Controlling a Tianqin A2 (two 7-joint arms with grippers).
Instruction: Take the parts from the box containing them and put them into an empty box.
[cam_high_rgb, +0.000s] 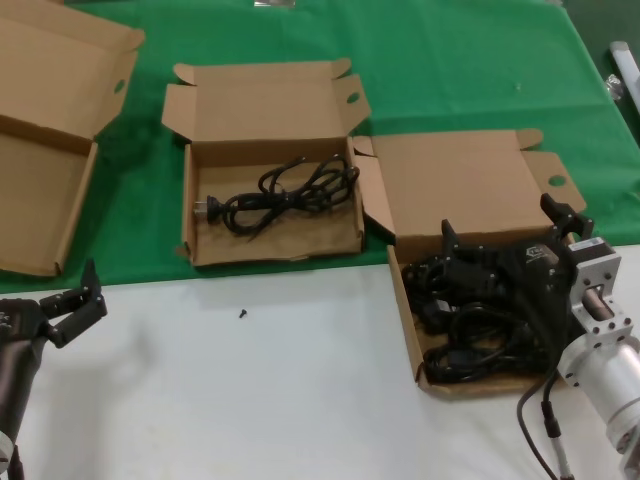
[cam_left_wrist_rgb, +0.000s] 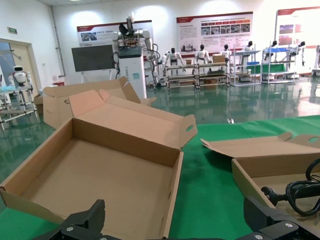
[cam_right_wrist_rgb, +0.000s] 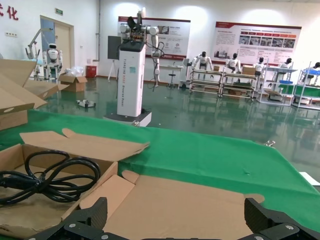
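The box containing the parts stands at the right, its plain lid folded back, and is filled with several black cables. My right gripper hangs open just over those cables, holding nothing; in the right wrist view its fingers frame the lid. The middle box with splayed flaps holds one coiled black cable, also visible as the cable. My left gripper waits open and empty over the white table at the lower left.
A bigger cardboard box with a slanting lid lies at the far left, filling the left wrist view as the big box. A small dark speck lies on the white table. Green cloth covers the far half.
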